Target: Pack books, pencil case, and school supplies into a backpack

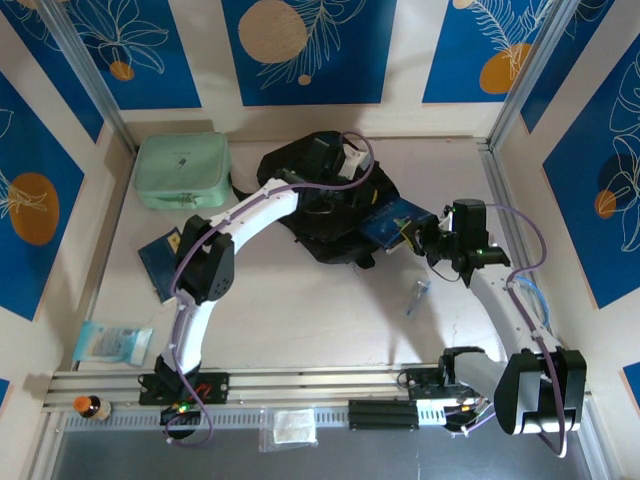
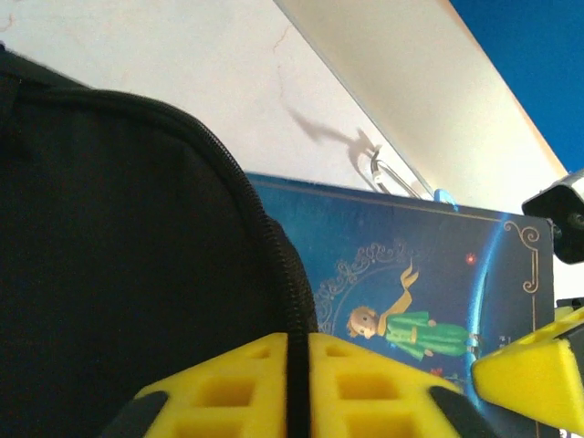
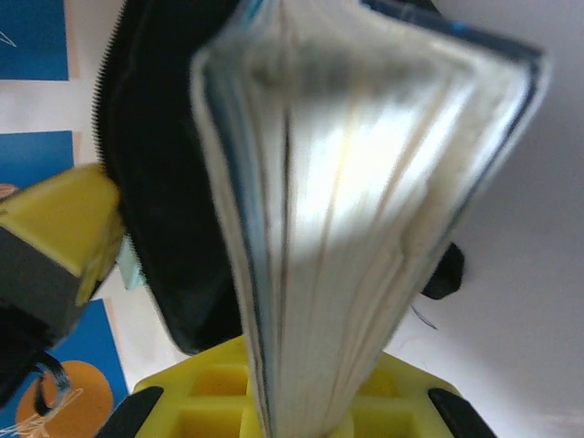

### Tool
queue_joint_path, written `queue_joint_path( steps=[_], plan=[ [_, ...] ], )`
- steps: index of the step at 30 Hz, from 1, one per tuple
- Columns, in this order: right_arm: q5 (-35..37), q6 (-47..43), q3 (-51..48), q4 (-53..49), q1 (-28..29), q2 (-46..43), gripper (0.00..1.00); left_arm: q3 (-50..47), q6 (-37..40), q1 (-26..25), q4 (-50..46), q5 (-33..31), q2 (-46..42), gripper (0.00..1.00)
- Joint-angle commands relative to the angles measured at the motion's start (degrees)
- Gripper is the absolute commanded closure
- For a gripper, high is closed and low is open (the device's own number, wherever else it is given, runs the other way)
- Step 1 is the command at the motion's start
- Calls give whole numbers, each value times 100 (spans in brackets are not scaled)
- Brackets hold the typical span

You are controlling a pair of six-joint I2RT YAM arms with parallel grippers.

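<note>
The black backpack point(image 1: 325, 205) lies at the back middle of the table. My left gripper point(image 1: 345, 190) is shut on its zipper rim; in the left wrist view the rim point(image 2: 274, 246) runs between the yellow fingers point(image 2: 228, 388). My right gripper point(image 1: 425, 238) is shut on the bright blue book point(image 1: 395, 222), held on edge at the backpack's right side, cover point(image 2: 411, 274) facing the left wrist camera and pages point(image 3: 365, 182) facing the right one. The dark navy book point(image 1: 160, 258) lies at the left. The small clear plastic piece point(image 1: 417, 297) lies right of centre. The mint green pencil case point(image 1: 183, 170) sits back left.
A light blue packet point(image 1: 112, 342) lies near the front left by the rail. A small brown bottle point(image 1: 90, 406) stands on the front rail. Walls close the table at the back and on both sides.
</note>
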Motion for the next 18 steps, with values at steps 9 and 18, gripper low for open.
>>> queue_joint_path(
  steps=[9, 18],
  plan=[
    [-701, 512, 922, 638, -33, 322, 99, -1801, 2078, 71, -731, -624, -1939, 32],
    [-700, 489, 1049, 581, -18, 447, 99, -2636, 1942, 76, -429, -2363, -2336, 26]
  ],
)
